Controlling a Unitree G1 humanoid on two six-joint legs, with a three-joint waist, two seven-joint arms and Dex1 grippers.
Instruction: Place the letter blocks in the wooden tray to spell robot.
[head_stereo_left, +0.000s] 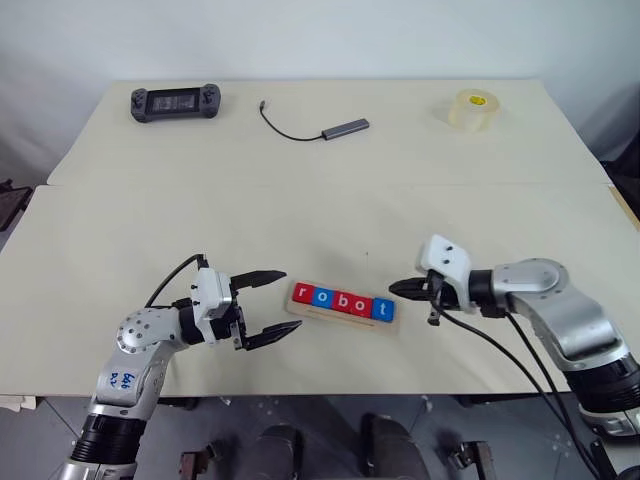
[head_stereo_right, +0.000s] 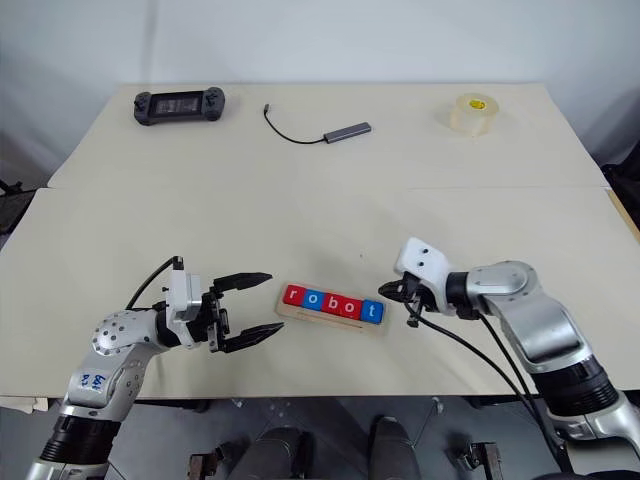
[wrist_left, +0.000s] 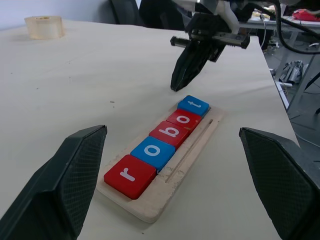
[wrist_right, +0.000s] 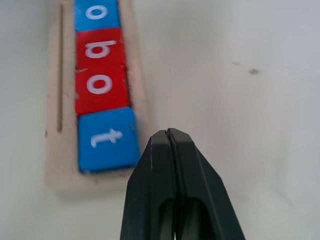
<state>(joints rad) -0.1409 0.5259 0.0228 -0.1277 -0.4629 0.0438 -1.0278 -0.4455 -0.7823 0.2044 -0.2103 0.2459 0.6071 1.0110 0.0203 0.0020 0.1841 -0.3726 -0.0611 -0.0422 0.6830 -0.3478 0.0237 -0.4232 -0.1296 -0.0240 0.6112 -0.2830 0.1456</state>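
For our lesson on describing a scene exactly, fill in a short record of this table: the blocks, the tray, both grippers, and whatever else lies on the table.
blocks: five letter blocks in a row, spelling robot; red r, blue o, red b, red o, blue t
tray: wooden tray holding all five blocks
left gripper: left gripper open, empty, beside the r end
right gripper: right gripper shut, empty, its tips beside the t end
far side of table: game controller, USB hub with cable, roll of tape
task: word looks complete
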